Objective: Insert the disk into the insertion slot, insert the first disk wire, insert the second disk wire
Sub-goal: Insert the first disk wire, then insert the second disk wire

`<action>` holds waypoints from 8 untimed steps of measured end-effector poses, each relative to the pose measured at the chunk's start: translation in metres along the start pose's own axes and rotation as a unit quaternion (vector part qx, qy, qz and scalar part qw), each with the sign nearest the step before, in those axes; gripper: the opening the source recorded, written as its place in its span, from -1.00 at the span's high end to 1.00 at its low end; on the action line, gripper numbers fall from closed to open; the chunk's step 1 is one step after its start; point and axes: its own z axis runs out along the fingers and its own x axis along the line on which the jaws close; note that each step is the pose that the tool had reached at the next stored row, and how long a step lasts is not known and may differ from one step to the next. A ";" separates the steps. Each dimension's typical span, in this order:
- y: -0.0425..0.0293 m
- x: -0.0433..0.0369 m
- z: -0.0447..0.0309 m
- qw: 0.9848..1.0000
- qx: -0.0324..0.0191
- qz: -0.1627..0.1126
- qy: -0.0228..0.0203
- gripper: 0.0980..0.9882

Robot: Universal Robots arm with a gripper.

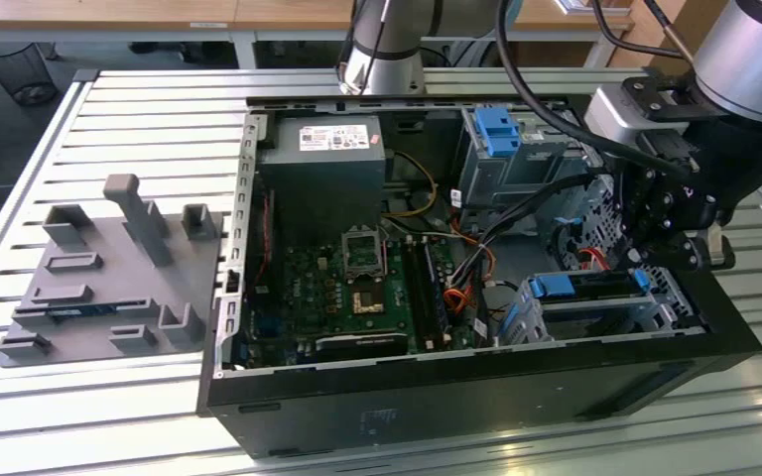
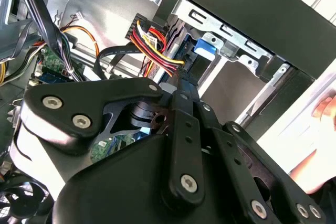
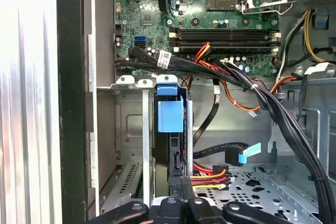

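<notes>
The disk, in its bright blue carrier [image 1: 590, 285], sits in the insertion slot [image 1: 619, 315], a low perforated metal cage at the case's corner on the exterior view's right. My gripper [image 1: 657, 266] hangs just above the carrier's end. In both wrist views the gripper [image 3: 182, 192] [image 2: 181, 80] is shut beside a black connector with red, yellow and black wires [image 3: 208, 173] [image 2: 157, 51], near the dark edge of the disk [image 3: 175, 156] below the blue carrier tab [image 3: 170, 114] [image 2: 205, 45]. A black cable with a light-blue connector [image 3: 249, 153] lies loose beside the cage.
The open computer case holds a motherboard [image 1: 354, 278], a power supply [image 1: 321, 159] and a taller grey cage with a blue tab [image 1: 498, 129]. Thick black cable bundles [image 3: 273, 103] cross beside the cage. A grey fixture plate [image 1: 103, 278] lies on the slatted table at the exterior view's left.
</notes>
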 end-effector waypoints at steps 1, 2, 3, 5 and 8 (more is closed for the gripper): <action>0.0000 0.0000 0.0000 1.000 0.000 0.000 0.000 0.98; 0.0000 0.0000 -0.0001 1.000 0.000 0.000 0.000 0.98; 0.0000 0.0000 -0.0001 1.000 0.000 0.000 0.000 0.98; 0.0001 0.0000 -0.0003 1.000 0.000 0.000 0.001 0.98; 0.0016 0.0000 -0.0004 1.000 0.000 0.000 0.001 0.98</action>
